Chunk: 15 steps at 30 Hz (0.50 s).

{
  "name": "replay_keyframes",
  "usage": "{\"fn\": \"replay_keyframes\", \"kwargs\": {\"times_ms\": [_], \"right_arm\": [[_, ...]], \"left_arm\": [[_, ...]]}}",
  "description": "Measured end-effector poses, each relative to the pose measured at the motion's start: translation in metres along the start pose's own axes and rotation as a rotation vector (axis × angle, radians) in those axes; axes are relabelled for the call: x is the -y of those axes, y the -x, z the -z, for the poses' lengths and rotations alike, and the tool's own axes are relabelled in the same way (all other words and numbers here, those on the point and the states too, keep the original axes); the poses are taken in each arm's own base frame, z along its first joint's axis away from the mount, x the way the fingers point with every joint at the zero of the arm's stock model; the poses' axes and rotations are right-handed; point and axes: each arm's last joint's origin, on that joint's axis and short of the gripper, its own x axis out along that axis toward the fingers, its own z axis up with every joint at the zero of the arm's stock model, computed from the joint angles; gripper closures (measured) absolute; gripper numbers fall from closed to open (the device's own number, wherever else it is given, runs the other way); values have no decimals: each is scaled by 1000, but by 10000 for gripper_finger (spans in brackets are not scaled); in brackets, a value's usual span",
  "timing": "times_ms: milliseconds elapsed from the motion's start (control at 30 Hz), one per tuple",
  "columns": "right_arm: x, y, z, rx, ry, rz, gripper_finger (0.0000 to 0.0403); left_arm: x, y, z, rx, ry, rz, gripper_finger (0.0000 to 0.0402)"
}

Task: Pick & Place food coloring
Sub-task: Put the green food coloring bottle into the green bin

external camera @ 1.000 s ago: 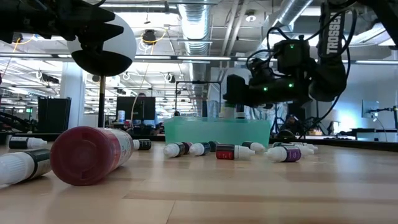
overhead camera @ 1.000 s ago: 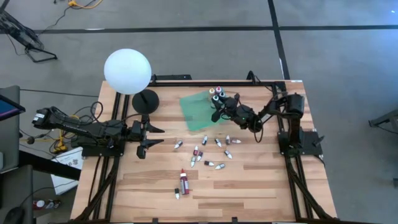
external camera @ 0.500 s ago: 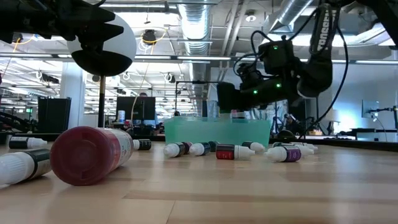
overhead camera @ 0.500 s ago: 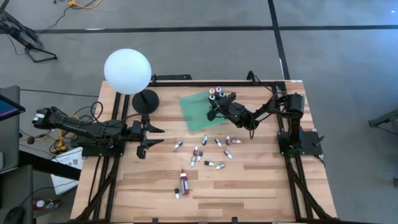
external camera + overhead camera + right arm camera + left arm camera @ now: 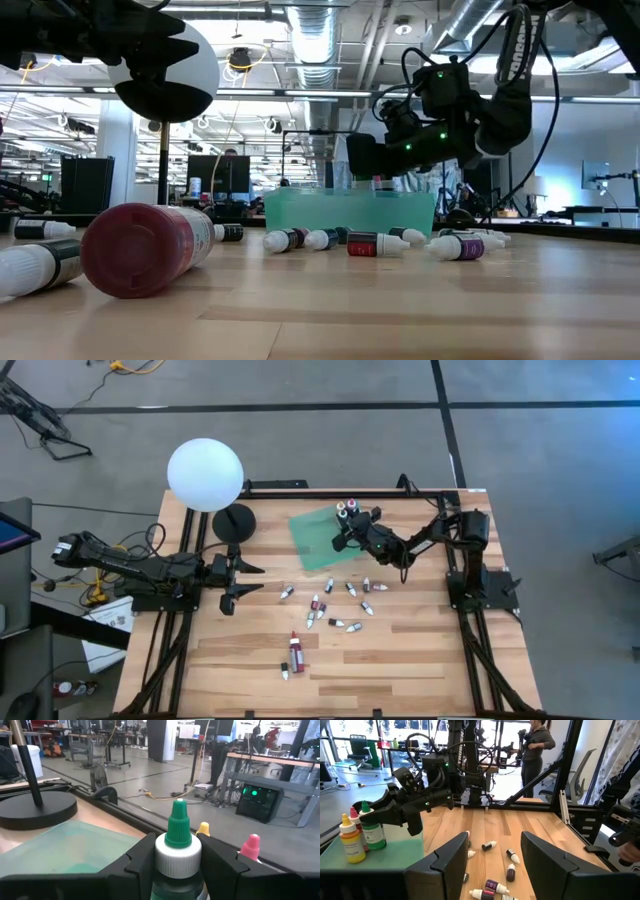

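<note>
Wooden slatted tabletop, lying in the centre of the high view, grey workshop floor around it; white globe lamp standing at upper left.

Item: food coloring — small bottles, in two groups. Loose group lying on its side across the middle of the table, one larger red bottle looming at lower left of the low view. Upright group standing on the flat green tray, upper centre of the high view: a yellow bottle and a pink-capped one just beside it at the left edge of the left wrist view.

Right gripper — reaching over the tray's upper right corner, its fingers pinching a green-capped bottle at the ribbed white collar, bottle upright, beside the standing ones.

Left gripper — waiting at centre left of the high view, fingers spread, holding nothing.

Handling, as judged: light, stiff plastic, smooth and somewhat slippery, narrow-based and so tipping easily. The body or ribbed collar is looking like the best hold; the tapered tip is offering little purchase.
</note>
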Motion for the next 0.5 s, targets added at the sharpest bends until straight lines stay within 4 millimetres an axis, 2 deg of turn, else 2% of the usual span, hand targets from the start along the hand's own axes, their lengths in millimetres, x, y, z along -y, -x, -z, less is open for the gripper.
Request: {"fn": "replay_keyframes", "kwargs": {"times_ms": [500], "right_arm": [[6, -4, 0, -1, -3, 22, 265]], "left_arm": [[0, 0, 0, -1, 0, 0, 225]]}}
